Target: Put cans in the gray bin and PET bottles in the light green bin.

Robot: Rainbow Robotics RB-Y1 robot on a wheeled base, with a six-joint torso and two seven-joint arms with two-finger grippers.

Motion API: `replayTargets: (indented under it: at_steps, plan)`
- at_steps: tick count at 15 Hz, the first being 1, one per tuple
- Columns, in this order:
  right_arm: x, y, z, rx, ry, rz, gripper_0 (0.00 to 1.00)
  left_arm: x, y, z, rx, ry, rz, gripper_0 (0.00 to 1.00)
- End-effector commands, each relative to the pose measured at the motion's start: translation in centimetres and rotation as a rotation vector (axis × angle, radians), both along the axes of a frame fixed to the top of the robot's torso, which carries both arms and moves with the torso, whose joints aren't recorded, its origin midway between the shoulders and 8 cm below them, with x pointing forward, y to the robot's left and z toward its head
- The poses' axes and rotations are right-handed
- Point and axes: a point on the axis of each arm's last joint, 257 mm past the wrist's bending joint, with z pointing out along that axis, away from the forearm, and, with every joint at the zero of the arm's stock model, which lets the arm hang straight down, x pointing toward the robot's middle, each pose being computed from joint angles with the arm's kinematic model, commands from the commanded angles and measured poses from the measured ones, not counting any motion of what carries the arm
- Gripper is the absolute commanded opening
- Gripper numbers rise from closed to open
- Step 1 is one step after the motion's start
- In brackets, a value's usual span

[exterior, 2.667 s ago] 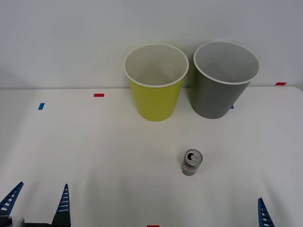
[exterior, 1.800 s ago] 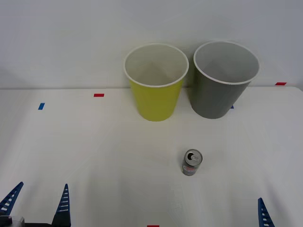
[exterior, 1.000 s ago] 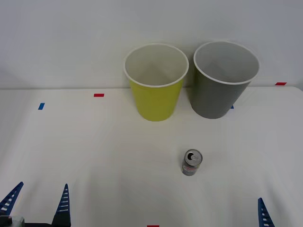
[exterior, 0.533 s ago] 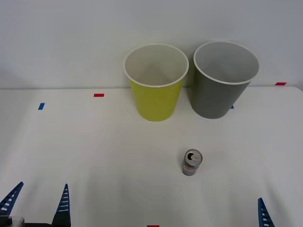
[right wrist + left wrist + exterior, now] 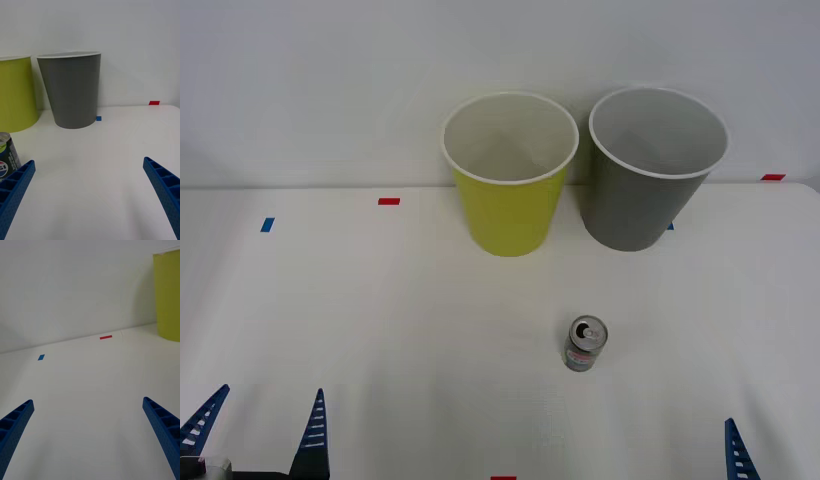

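1 small silver can (image 5: 585, 344) standing upright on the table, pull-tab top facing up, red-and-white label on the side. Both bins sit upright near the far edge, just beside each other: light green bin (image 5: 510, 176) around 11 o'clock from the can, gray bin (image 5: 652, 169) around 1 o'clock. White rims, pale insides.

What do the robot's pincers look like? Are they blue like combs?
Yes! The left pincer has two bright blue fingers, long and thin, narrowing to a point. Each finger has little ribs along it, a bit like a ladder or comb. The right pincer has the same blue ribbed fingers. A small gray and black piece sits at the left pincer's base.
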Motion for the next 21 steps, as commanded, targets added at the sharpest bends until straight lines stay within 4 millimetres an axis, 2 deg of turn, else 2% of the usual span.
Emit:
replayTargets:
  at_steps: [1, 4, 7, 12, 17, 21]
  plan:
    - [-0.5, -0.1, -2.3, 0.001, 0.041, -0.012, 1.00, 0.0, 0.0, 0.0, 0.000, 0.000, 0.000, 1.00]
    - [-0.9, 0.3, -2.2, -0.023, 0.016, 0.007, 1.00, 0.0, 0.0, 0.0, 0.000, 0.000, 0.000, 1.00]
    - [-1.3, 1.9, -3.3, 0.007, -0.025, 0.074, 1.00, 0.0, 0.0, 0.0, 0.000, 0.000, 0.000, 1.00]
    - [0.8, 4.8, -3.6, -0.099, -0.068, 0.173, 1.00, 0.0, 0.0, 0.0, 0.000, 0.000, 0.000, 1.00]
    - [2.8, 8.2, -4.7, -0.081, -0.042, 0.219, 1.00, 0.0, 0.0, 0.0, 0.000, 0.000, 0.000, 1.00]
    - [5.2, 9.5, -5.3, -0.070, -0.070, 0.231, 1.00, 0.0, 0.0, 0.0, 0.000, 0.000, 0.000, 1.00]
